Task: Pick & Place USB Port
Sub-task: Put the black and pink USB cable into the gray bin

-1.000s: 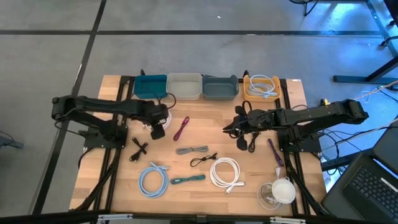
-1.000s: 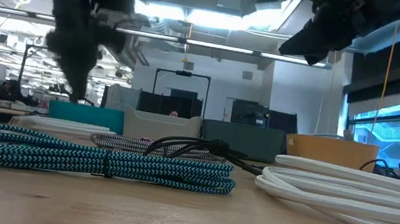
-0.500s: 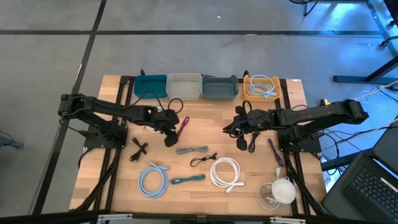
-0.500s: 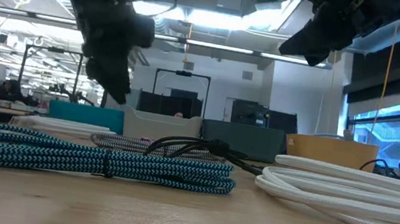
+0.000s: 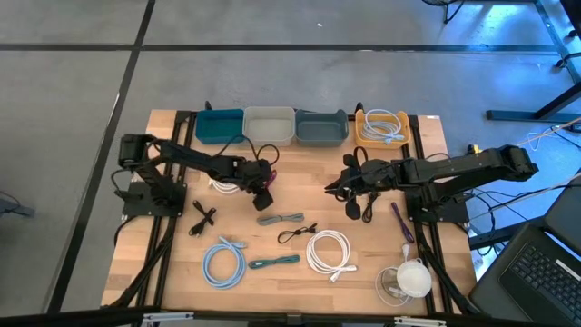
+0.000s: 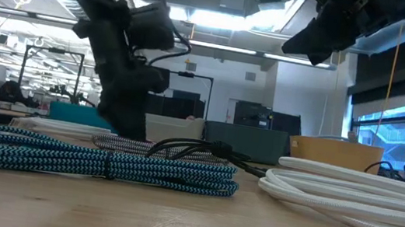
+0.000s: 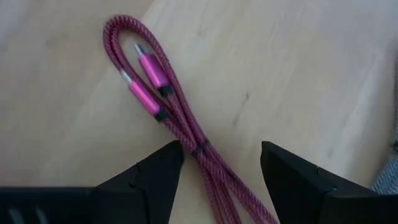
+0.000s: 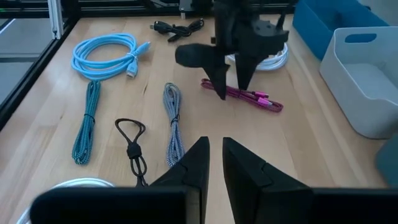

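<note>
A magenta braided USB cable (image 7: 180,121), bundled with its two plugs side by side, lies flat on the wooden table right of the left arm. My left gripper (image 7: 221,163) hangs just above it, open, with one finger on each side of the bundle and touching nothing. In the right wrist view this gripper (image 8: 229,74) points down over the cable (image 8: 252,98). My right gripper (image 8: 216,152) is slightly open and holds nothing. It hovers near the table's middle right (image 5: 334,184).
Four bins line the far edge: teal (image 5: 220,125), white (image 5: 270,125), grey (image 5: 321,128) and a yellow one (image 5: 381,125) holding a light-blue cable. More cables lie nearer: grey braided (image 5: 280,219), black (image 5: 296,233), white coil (image 5: 329,252), light-blue coil (image 5: 223,262), teal (image 5: 274,262).
My left gripper has travelled toward the table's right, from over the white cable to over the magenta cable, and has come down close to the table. The right arm has kept still. No cable has moved.
</note>
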